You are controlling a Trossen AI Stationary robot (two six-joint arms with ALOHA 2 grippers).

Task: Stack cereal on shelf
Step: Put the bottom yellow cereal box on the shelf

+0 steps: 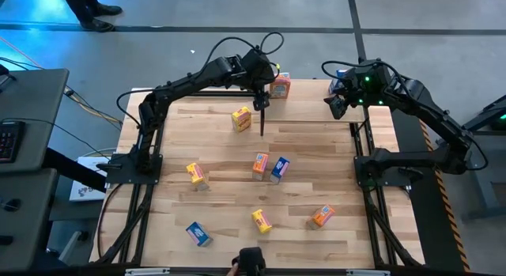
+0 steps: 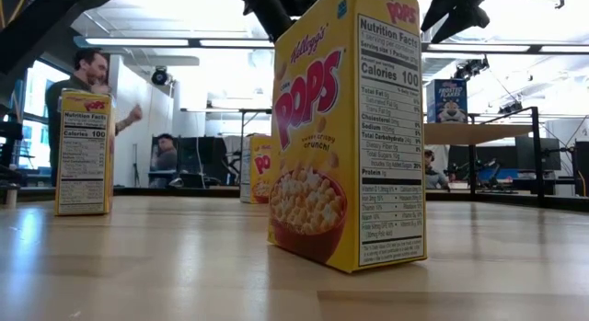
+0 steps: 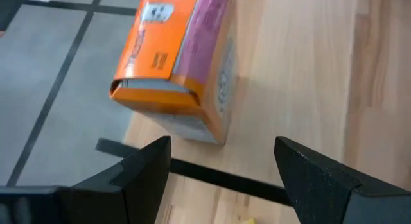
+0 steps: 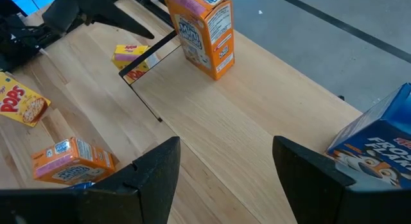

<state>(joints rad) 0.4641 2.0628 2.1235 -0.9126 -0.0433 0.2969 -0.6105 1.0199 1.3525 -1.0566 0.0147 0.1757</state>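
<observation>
The left end effector (image 1: 262, 104) is seen spread wide, nothing held, hung just beside the small orange cereal box (image 1: 280, 86) stood upright at the far edge of the light-wood plank worktop (image 1: 316, 157); the right end effector (image 1: 338, 102) is held partly open and empty near the far right corner; eight more little boxes are scattered across the planks, e.g. a yellow one (image 1: 241, 119).
</observation>
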